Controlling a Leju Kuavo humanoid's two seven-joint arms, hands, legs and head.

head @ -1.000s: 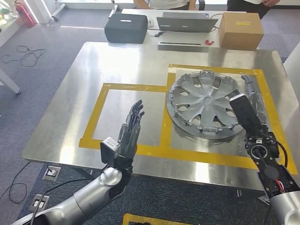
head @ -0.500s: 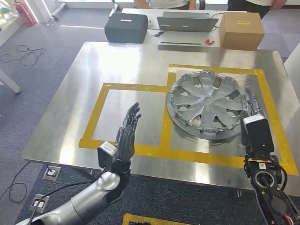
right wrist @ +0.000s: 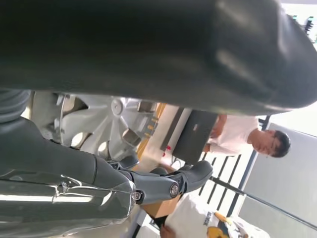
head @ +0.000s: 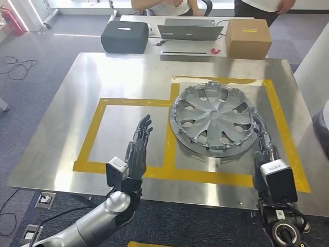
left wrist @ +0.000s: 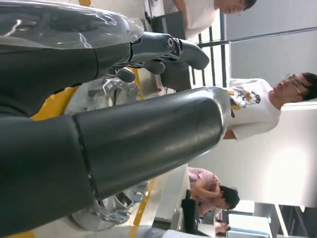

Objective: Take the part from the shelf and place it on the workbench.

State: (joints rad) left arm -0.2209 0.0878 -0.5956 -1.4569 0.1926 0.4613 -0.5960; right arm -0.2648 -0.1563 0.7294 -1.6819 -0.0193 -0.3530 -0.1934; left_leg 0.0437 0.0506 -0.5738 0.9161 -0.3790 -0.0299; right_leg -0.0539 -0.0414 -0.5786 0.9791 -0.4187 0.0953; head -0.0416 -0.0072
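- The silver-grey plastic wheel cover with slotted spokes (head: 214, 119) lies flat, face down, on the brushed-metal desk (head: 116, 77), inside the right-hand frame of yellow tape (head: 168, 148); judged from this, the placing step looks done or nearly done.
- The left hand (head: 138, 149) hovers over the near edge of the desk, fingers straight and spread, palm turned toward the cover, holding nothing and well apart from the cover.
- The right hand (head: 264, 146) sits just beside the cover's near right rim, fingers extended toward it; whether the fingertips touch the rim I cannot tell, and it does not appear to grip anything.
- Handling, as a judgement: the cover looks light for its width, thin and somewhat springy, with a smooth painted face that would slip under flat fingers. The small clips around its edge look breakable.
- Best hold: at the rim on 2 opposite sides, 1 hand each, or with fingers hooked through a spoke opening, not pressing on the centre.
- Containers: a brown cardboard box (head: 248, 37) stands shut on the far table, and a dark grey zipped case (head: 125, 36) beside an open grey laptop (head: 189, 30) is also closed; the contents of both are hidden.
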